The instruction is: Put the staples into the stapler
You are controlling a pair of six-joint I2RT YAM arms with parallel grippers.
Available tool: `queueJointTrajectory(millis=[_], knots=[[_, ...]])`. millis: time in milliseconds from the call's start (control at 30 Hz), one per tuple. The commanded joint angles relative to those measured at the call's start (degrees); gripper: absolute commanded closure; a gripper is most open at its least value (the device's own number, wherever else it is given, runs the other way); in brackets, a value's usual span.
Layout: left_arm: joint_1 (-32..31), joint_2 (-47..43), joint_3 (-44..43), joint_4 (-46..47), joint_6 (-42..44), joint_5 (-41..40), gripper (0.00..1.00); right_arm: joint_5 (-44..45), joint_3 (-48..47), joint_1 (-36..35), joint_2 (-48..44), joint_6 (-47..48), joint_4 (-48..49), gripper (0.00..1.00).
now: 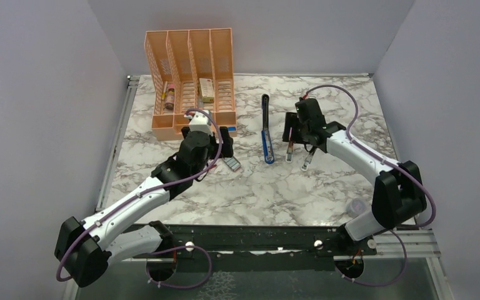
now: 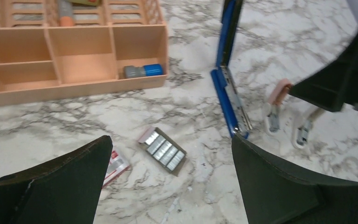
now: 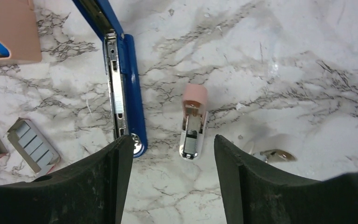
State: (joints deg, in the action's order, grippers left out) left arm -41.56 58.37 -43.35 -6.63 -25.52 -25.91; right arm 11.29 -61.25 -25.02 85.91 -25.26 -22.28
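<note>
The blue stapler (image 1: 267, 139) lies swung open flat at mid-table, its black top arm (image 1: 265, 107) pointing away. Its silver channel faces up in the right wrist view (image 3: 117, 95) and also shows in the left wrist view (image 2: 235, 100). The tray of staples (image 2: 164, 150) lies left of the stapler, with the red box (image 2: 116, 164) beside it. The tray also shows in the right wrist view (image 3: 31, 142) and the top view (image 1: 232, 164). My left gripper (image 2: 170, 138) is open and empty, hovering over the tray. My right gripper (image 3: 173, 138) is open and empty, just right of the stapler's near end.
Two small white mini staplers (image 3: 193, 128) (image 3: 273, 155) lie right of the blue stapler, below my right gripper (image 1: 299, 134). An orange desk organizer (image 1: 190, 81) stands at the back left, with a grey-blue item (image 2: 142, 71) in its front compartment.
</note>
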Motion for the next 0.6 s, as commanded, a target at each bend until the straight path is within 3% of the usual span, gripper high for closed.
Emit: queueJointTrajectory(millis=[0, 100, 567], knots=[[0.2, 1.2, 0.1, 8.9, 4.4, 19.3, 0.01, -6.4, -4.2, -0.3, 3.5, 5.6, 1.0, 0.31], [0.2, 2.2, 0.2, 10.2, 5.2, 23.4, 0.01, -7.1, -7.0, -1.1, 5.7, 6.6, 2.0, 0.30], [0.2, 3.9, 0.0, 9.0, 5.7, 22.7, 0.01, -2.5, -31.1, -3.6, 23.4, 10.9, 4.0, 0.21]])
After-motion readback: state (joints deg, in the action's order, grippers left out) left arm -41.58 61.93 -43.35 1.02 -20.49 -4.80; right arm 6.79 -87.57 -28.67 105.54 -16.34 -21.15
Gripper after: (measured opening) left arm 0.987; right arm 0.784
